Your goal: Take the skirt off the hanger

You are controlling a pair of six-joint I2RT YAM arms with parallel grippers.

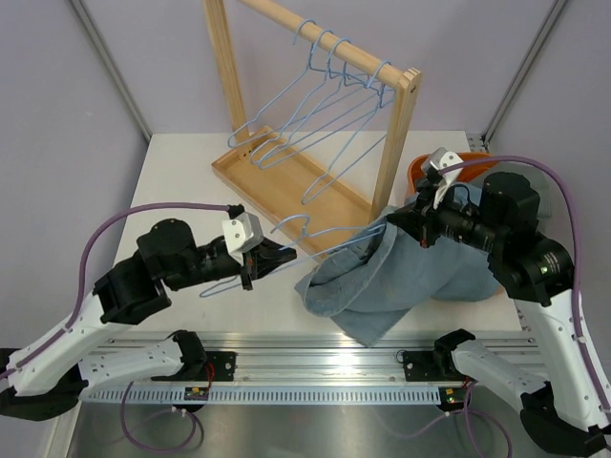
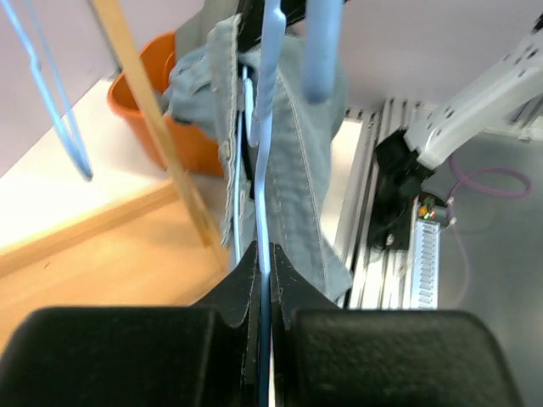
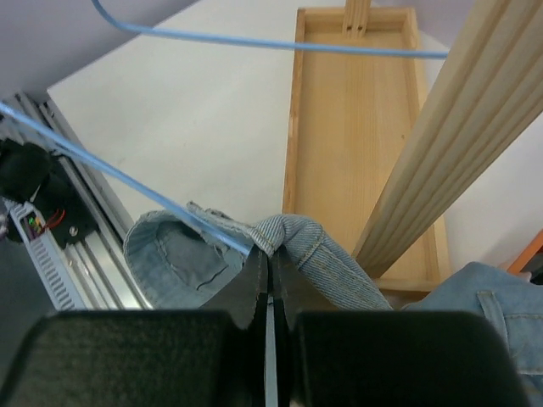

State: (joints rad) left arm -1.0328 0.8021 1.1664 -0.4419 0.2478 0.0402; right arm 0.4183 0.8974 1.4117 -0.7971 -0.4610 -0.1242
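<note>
A light-blue denim skirt (image 1: 401, 277) hangs from a thin blue wire hanger (image 1: 307, 229) above the table's front middle. My left gripper (image 1: 279, 256) is shut on the hanger's wire (image 2: 265, 212), left of the skirt. My right gripper (image 1: 401, 221) is shut on a fold of the skirt's waistband (image 3: 293, 236), right beside the wooden rack post (image 1: 393, 153). In the right wrist view the hanger wire (image 3: 127, 178) runs into the skirt's opening. In the left wrist view the skirt (image 2: 297, 144) hangs straight ahead of the fingers.
A wooden rack with a tray base (image 1: 286, 186) stands at the back middle, and several empty blue hangers (image 1: 334, 95) hang on its rail. An orange bowl (image 1: 425, 170) sits behind the right gripper. The metal rail (image 1: 315, 348) runs along the near edge.
</note>
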